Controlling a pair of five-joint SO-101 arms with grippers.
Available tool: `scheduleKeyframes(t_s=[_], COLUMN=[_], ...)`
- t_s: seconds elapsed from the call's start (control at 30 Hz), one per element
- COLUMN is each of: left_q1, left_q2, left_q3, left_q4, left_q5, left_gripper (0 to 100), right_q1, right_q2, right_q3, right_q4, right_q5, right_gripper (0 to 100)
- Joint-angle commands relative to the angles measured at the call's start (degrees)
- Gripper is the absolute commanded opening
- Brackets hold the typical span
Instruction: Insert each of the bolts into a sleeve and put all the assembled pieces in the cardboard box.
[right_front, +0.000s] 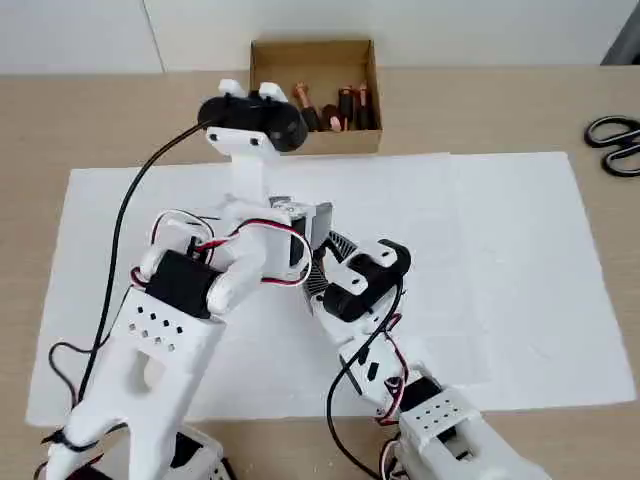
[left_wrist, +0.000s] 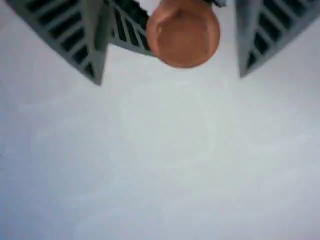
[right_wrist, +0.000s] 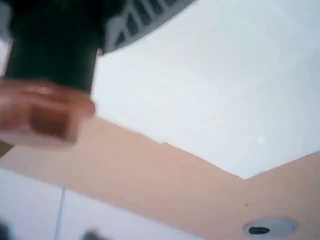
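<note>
Held one black sleeve (right_wrist: 50, 45) with one copper bolt (left_wrist: 182, 32) in the air over the white sheet (right_front: 520, 260), mid-table.

Gripped the sleeve with the right gripper (right_front: 325, 265), closed on it; had the left gripper (left_wrist: 170, 77) spread wide around the bolt's round end, touching nothing. Counted about four assembled pieces (right_front: 345, 105) inside the single cardboard box (right_front: 345, 142) at the far edge. Found one pair of scissors (right_front: 615, 143) well apart on the table (right_front: 100, 120).

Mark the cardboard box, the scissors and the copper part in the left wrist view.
cardboard box (right_front: 345, 143): high view, front wall.
scissors (right_front: 620, 147): high view, handle loops.
copper part (left_wrist: 184, 32): left wrist view, round end face.
</note>
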Motion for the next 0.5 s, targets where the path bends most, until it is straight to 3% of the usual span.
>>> scheduleKeyframes(t_s=[0.0, 0.17, 0.33, 0.47], left_q1=[-1.23, -8.18, -24.09, -32.62], left_q2=[-1.76, -1.76, -1.32, -1.32], left_q3=[-3.47, -5.49, -4.53, -1.45], left_q4=[0.09, 0.0, -0.35, -1.49], left_q5=[-0.53, -0.53, -1.23, -8.7], left_gripper=[17, 17, 17, 17], right_q1=[0.22, 0.22, 0.31, 0.4], right_q2=[-0.92, -0.92, -0.92, -0.92], right_q3=[0.53, 0.53, 0.53, -0.53], right_q4=[-1.27, -1.19, -0.92, 2.07], right_q5=[0.53, 0.53, 0.88, 1.05], right_gripper=[0.4, 0.4, 0.4, 0.4])
